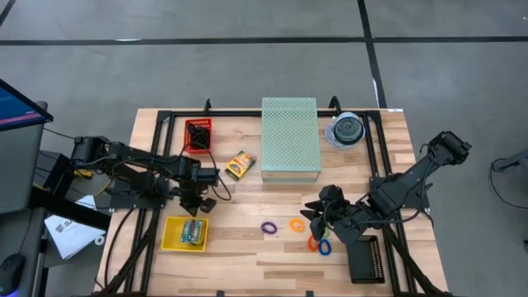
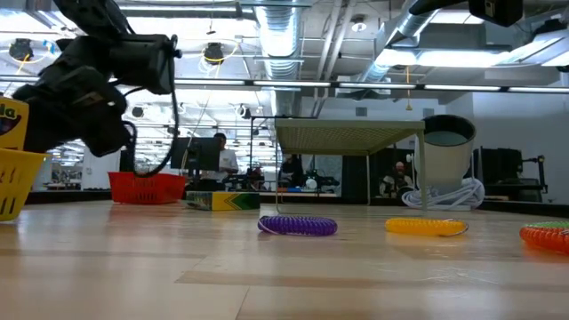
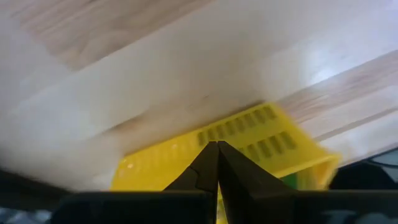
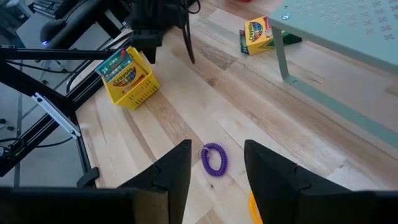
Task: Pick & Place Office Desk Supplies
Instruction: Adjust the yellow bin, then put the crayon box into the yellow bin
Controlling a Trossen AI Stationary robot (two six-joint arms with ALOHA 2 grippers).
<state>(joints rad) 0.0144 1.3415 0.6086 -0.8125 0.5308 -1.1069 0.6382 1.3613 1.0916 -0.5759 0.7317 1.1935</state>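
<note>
My left gripper (image 1: 198, 204) is shut, with nothing in it, and hovers just past the far rim of a yellow basket (image 1: 185, 233). In the left wrist view the shut fingertips (image 3: 217, 152) point down at the basket (image 3: 249, 134). A green-blue crayon packet (image 4: 118, 65) stands inside it. My right gripper (image 4: 217, 149) is open and empty, raised above the table near an orange coil. Purple (image 1: 269, 227), orange (image 1: 297, 224), red-orange (image 1: 313, 243) and blue (image 1: 324, 247) coils lie flat on the wood. A yellow crayon box (image 1: 239, 165) lies beside the pale green box.
The pale green perforated box (image 1: 290, 139) stands on legs at the far middle. A round open bin (image 1: 346, 130) is to its right, and a red basket (image 1: 198, 136) is at the far left. A black perforated tray (image 1: 365, 260) lies at the near right. Black frame rails run around the table edge.
</note>
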